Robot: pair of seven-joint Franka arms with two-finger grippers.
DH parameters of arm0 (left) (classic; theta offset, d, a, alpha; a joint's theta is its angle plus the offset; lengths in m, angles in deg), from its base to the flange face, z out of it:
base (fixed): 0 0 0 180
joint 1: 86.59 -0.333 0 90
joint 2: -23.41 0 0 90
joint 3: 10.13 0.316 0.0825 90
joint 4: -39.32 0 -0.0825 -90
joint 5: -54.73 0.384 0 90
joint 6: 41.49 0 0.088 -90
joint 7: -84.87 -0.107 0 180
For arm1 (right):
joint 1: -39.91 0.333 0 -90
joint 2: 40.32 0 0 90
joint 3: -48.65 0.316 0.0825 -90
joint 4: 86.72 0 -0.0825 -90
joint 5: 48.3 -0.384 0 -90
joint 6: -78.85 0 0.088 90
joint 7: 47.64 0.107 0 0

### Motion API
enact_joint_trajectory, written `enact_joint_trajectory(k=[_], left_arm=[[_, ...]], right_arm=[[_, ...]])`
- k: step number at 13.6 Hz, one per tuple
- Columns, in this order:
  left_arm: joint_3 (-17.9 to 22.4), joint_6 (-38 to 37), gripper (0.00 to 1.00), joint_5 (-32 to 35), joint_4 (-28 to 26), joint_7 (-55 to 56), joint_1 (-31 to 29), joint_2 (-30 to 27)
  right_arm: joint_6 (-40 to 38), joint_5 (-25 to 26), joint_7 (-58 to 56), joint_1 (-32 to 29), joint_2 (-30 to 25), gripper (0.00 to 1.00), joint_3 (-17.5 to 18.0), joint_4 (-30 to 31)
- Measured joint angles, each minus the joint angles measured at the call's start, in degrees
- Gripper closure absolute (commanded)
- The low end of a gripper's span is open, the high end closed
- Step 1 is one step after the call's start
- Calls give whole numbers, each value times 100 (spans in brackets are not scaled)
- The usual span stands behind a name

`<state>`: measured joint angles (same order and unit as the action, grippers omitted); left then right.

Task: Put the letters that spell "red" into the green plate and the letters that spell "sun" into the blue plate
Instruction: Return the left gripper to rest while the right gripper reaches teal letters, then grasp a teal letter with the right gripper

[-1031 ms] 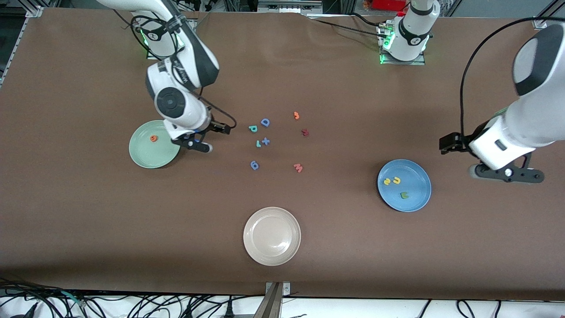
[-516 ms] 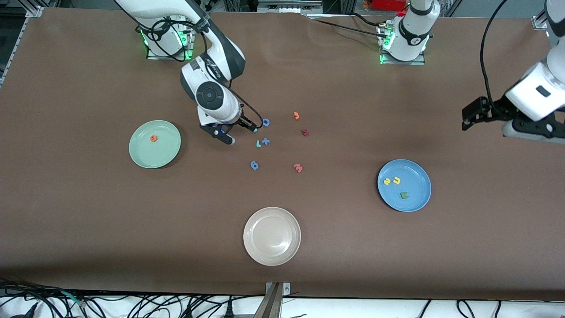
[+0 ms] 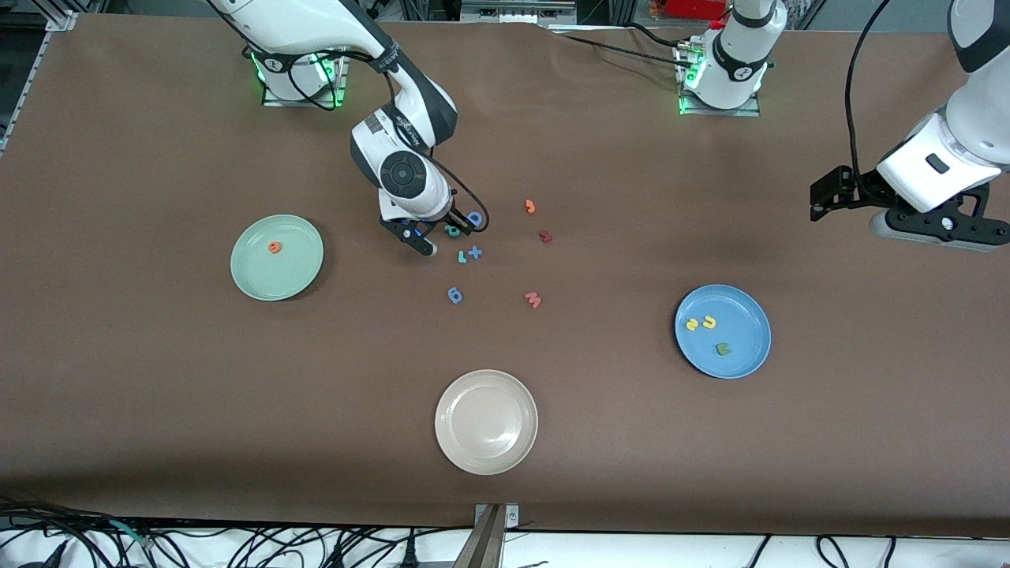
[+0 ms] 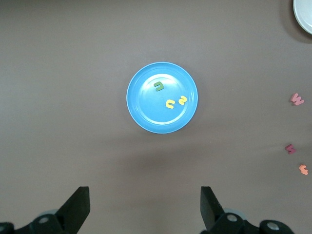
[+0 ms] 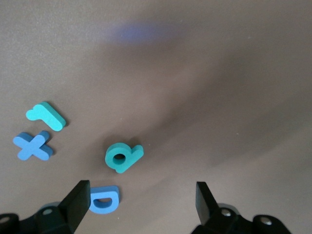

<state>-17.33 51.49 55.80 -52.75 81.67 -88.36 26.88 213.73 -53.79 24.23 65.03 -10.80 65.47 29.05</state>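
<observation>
Teal "d" [image 5: 123, 157] under spread right gripper [image 3: 432, 237], left gripper [image 4: 144, 207] apart, waiting.

It was a robotics lab: two arm bases [image 3: 724, 75] stood bolted along the brown-covered table [image 3: 158, 379], cables [image 3: 237, 544] tangled below its near edge.

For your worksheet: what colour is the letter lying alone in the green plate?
Orange. The letter in the green plate shows best in the front view.

The right tool [image 3: 430, 237] hangs low at frame centre, fingers apart; the left tool [image 3: 935, 229] waits raised at the right edge, fingers apart.
</observation>
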Motion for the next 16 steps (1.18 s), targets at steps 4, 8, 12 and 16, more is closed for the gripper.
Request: enact_joint_trajectory(k=[4,8,12,16], left_arm=[[11,-14,0,0,0,-6,0,1],[43,-20,0,0,0,-7,-2,1],[49,-20,0,0,1,-7,-9,1],[63,-20,0,0,1,-7,-24,1]], right_arm=[[142,28,0,25,104,10,-6,0],[153,252,0,25,161,16,-56,0],[268,319,0,24,253,16,-106,-1],[353,318,23,24,253,16,-107,-2]])
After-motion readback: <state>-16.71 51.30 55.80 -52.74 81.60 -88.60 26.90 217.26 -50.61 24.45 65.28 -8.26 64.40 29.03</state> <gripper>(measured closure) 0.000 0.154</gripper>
